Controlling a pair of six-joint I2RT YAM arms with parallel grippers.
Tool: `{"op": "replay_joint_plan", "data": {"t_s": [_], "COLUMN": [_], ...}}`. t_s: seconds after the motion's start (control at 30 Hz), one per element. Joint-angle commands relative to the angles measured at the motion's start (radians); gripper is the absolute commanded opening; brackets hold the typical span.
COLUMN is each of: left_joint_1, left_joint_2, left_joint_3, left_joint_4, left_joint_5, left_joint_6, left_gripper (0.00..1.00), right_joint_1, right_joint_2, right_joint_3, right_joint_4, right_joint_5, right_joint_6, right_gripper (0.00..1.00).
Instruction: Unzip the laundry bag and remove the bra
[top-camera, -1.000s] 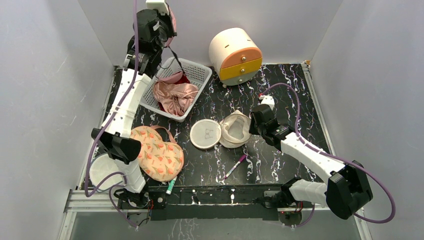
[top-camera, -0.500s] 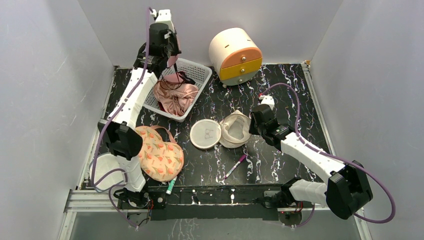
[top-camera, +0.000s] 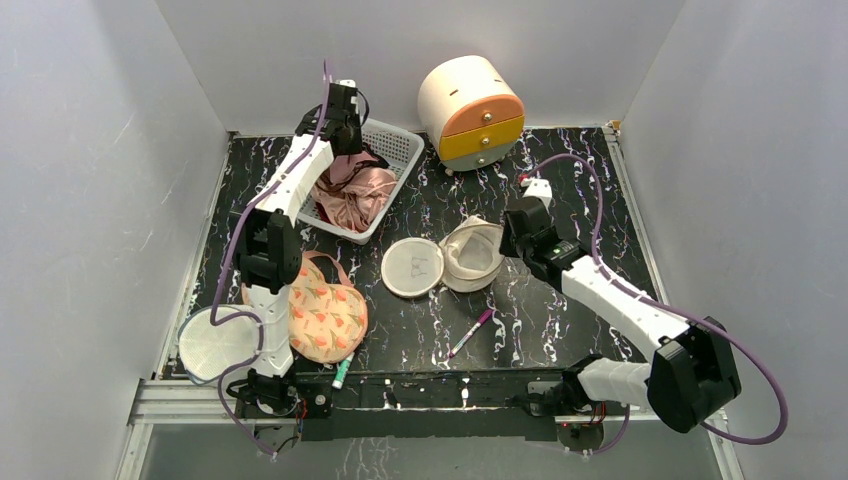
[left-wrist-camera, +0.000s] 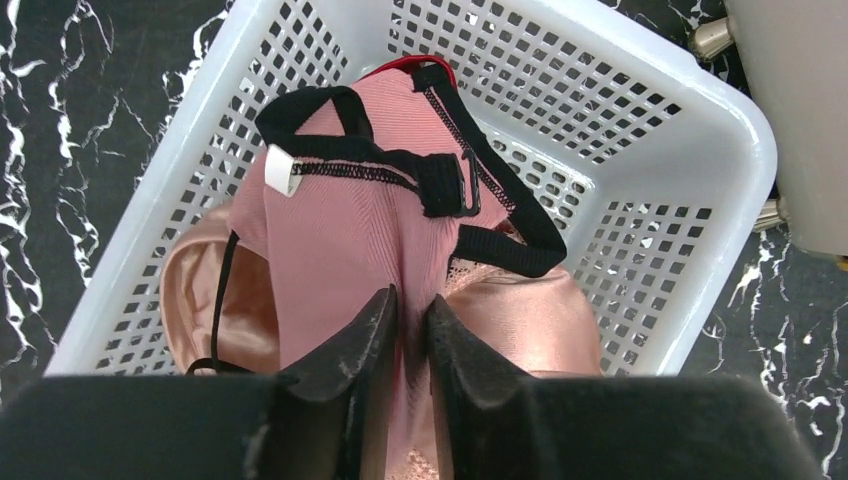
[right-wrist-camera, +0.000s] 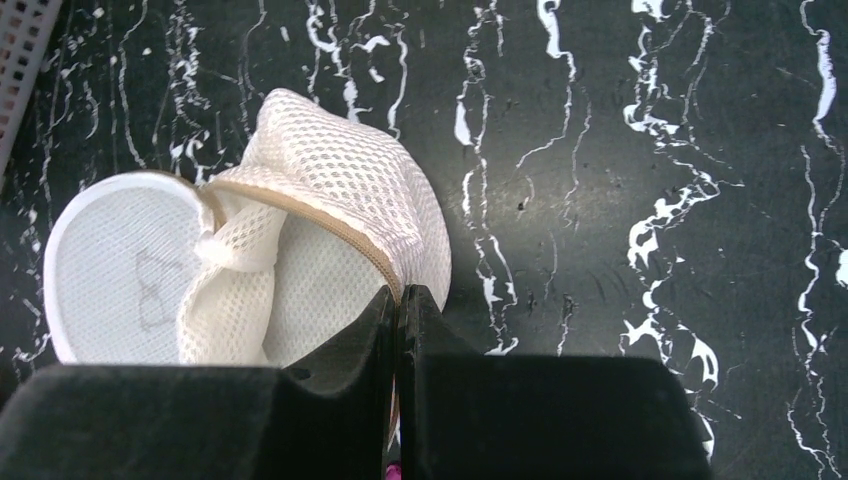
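Your left tool (left-wrist-camera: 409, 305) has lowered the pink bra (left-wrist-camera: 340, 220) into the basket (left-wrist-camera: 640, 130) at 11 o'clock of the desk (top-camera: 450, 200) — still pinching it — while your right tool (right-wrist-camera: 400, 295) grips the unzipped laundry bag (right-wrist-camera: 330, 190) at the centre, so you're nearly done.

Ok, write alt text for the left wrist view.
The left gripper pinches a pink bra with black straps, which hangs down into a white lattice basket holding peach satin cloth. The basket sits on a black marbled table.
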Motion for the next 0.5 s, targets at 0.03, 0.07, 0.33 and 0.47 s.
{"op": "replay_joint_plan", "data": {"t_s": [0.03,0.07,0.33,0.47], "left_joint_1": [0.006,0.007,0.005,-0.027], "left_joint_2": [-0.075,-0.078,-0.218,-0.368], "left_joint_3": [-0.026,-0.031,-0.176,-0.357], "left_joint_4": [-0.026,-0.029,0.019,0.115], "left_joint_5": [0.021,0.023,0.198,0.320], "left_joint_6": [-0.028,-0.028,-0.102,-0.153], "left_gripper": [0.28,0.35,0.79,0.98], "right_joint_1": [-0.063,-0.077,-0.228,-0.274], "right_joint_2": [0.026,0.027,0.046,0.045], "right_joint_3": [0.056,0.056,0.060,0.049], "right_joint_4": [0.051,0.054,0.062,0.059], "right_joint_5": [0.022,0.017,-0.041,-0.070], "right_joint_6": [-0.028,-0.032,-0.072,-0.079], "right_gripper": [0.00,0.00,0.00,0.02]}}
